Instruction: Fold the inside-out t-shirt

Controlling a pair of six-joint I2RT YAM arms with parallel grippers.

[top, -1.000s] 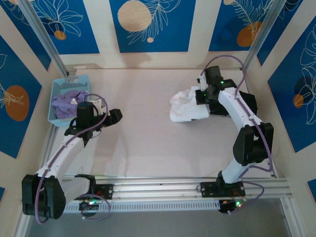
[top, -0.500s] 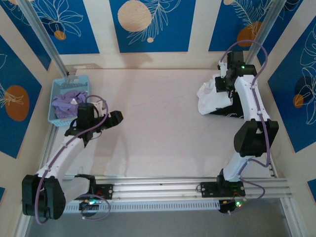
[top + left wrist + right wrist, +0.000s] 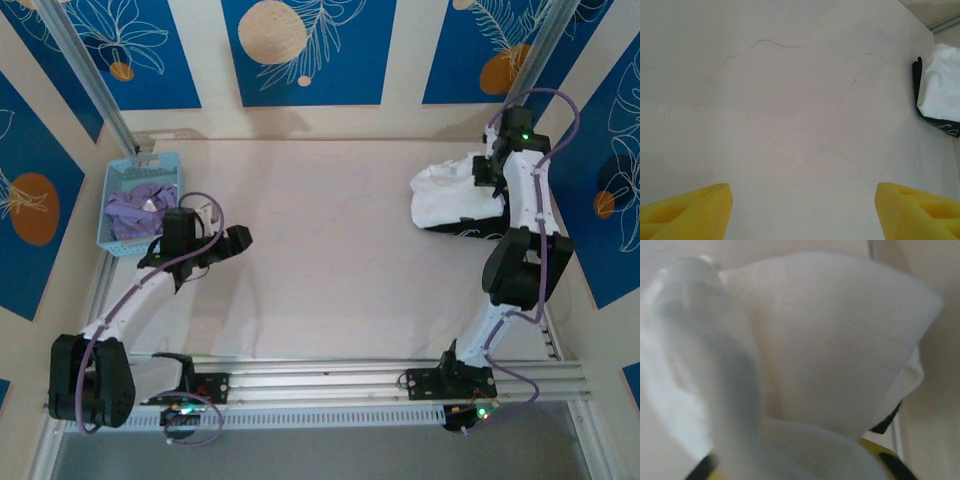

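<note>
Well, my left gripper (image 3: 241, 238) hangs over the left part of the table (image 3: 330, 250), near the blue basket (image 3: 112, 180) that sits at the far left edge with a lavender garment (image 3: 135, 207) heaped inside. Its jaws stand wide apart. In my left wrist view the two yellow fingertips (image 3: 687, 212) sit in the bottom corners, with bare pale table between them and nothing held.

My right gripper (image 3: 479, 172) is stretched to the far right of the table, close to the back wall, and it sits against the upper right edge of the t-shirt (image 3: 445, 195). The shirt is a bunched white heap (not spread flat at all) at the far right side, well apart from the basket. It lies on a black garment (image 3: 470, 229), which peeks out along the heap's near edge. From the left wrist I see the same pair at the right border: white cloth (image 3: 942, 75) with black cloth (image 3: 916, 80) beside and below it.

In my right wrist view, blurred white folds (image 3: 840, 340) rise close in front of the lens and drape over my yellow pads (image 3: 875, 450). I cannot tell whether those jaws are pinching the cloth or standing loose around it.
</note>
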